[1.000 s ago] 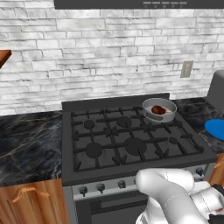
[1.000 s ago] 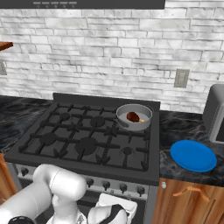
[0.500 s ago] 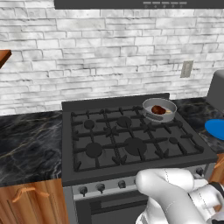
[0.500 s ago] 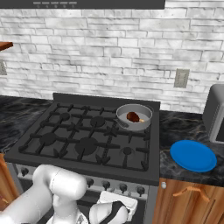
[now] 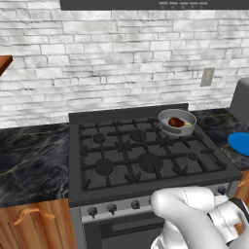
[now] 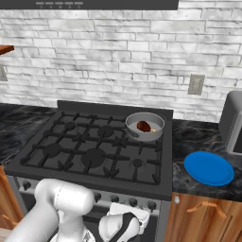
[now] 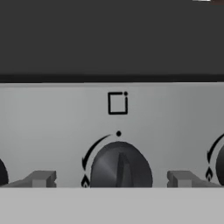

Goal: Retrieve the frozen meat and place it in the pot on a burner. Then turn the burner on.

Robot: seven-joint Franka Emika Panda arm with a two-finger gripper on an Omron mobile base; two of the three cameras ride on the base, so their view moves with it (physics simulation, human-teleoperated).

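Note:
The pot [image 5: 177, 121] [image 6: 145, 126] stands on the stove's back right burner. Inside it lies the frozen meat [image 5: 176, 122] [image 6: 143, 125], a small dark red-brown lump with a tan bit. My gripper [image 7: 111, 179] is low in front of the stove's control panel and open. A dark burner knob [image 7: 120, 167] sits centred between its two fingertips [image 7: 40, 178], which stay apart from it on both sides. The knob's ridge points straight up at the dot above it. A square mark [image 7: 117, 103] with a dot at its upper right corner is printed over the knob. My hand [image 6: 124, 226] hangs under the stove's front edge.
A flat blue plate [image 6: 208, 168] [image 5: 240, 143] lies on the dark marble counter right of the stove. A grey appliance [image 6: 231, 122] stands behind it. More knobs [image 6: 115, 198] line the front panel. Wooden cabinet fronts [image 5: 34, 224] flank the oven.

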